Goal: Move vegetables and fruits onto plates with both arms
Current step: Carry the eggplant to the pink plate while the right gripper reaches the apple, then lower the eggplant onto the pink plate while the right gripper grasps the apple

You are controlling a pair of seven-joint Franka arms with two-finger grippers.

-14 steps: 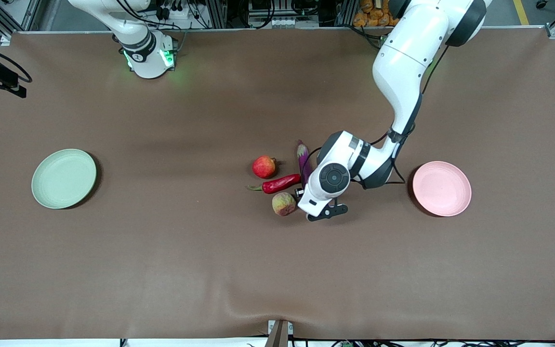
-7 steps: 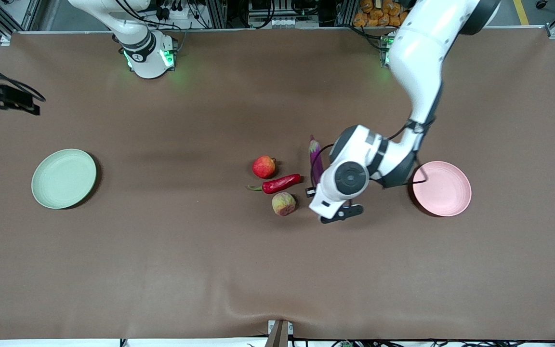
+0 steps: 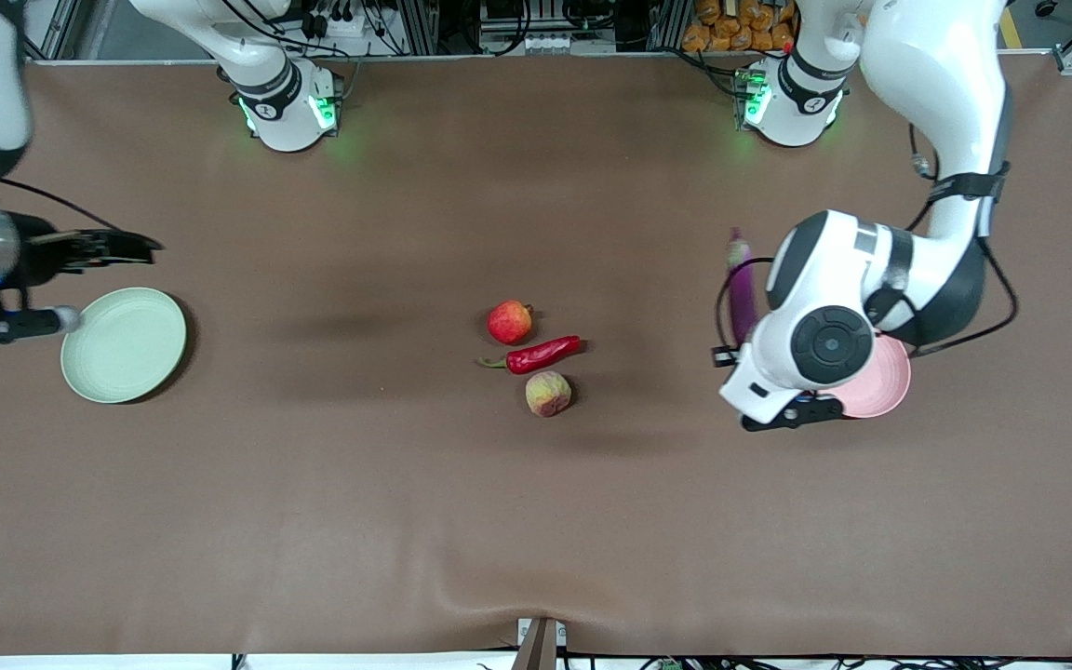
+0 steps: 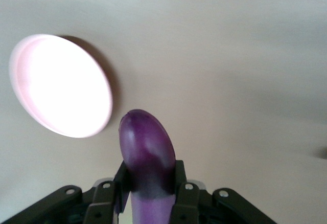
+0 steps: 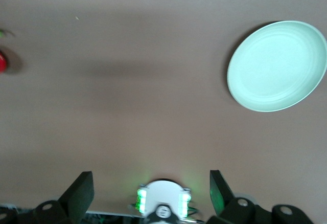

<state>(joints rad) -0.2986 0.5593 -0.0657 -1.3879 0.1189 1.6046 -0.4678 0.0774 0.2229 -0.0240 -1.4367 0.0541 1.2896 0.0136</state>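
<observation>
So the step in hand looks like dropping the eggplant onto the pink plate, and here's how I'd do it well.

Starting at the right arm's end of the table: the right gripper (image 5: 151, 188) hangs high over the table just beside the green plate (image 3: 124, 344), fingers spread wide, nothing between them. In its wrist view the green plate sits off to one side of the gripper, not under it. That arm is coming down and in over the table, I'd let it carry on while the drop is done.

Middle of the table, well apart from both grippers: pomegranate (image 3: 510, 322), chili pepper (image 3: 536, 355) and peach (image 3: 548, 394) lie bunched close together, none on a plate yet.

Now the busy end. The left gripper (image 4: 149, 185) is clamped on the eggplant (image 4: 147, 157) near one end, so most of it sticks out past the fingers, up off the table. The pink plate (image 4: 59, 86) lies ahead of the gripper and off to one side in the wrist view, so not centred under the eggplant yet. I'd get the free end over the middle of the plate, come down low, then let go. It's long and glossy, so dropped from height it could roll off that shallow rim.

Pose-wise the left arm is folded over, its wrist covering part of the pink plate in the front view.
</observation>
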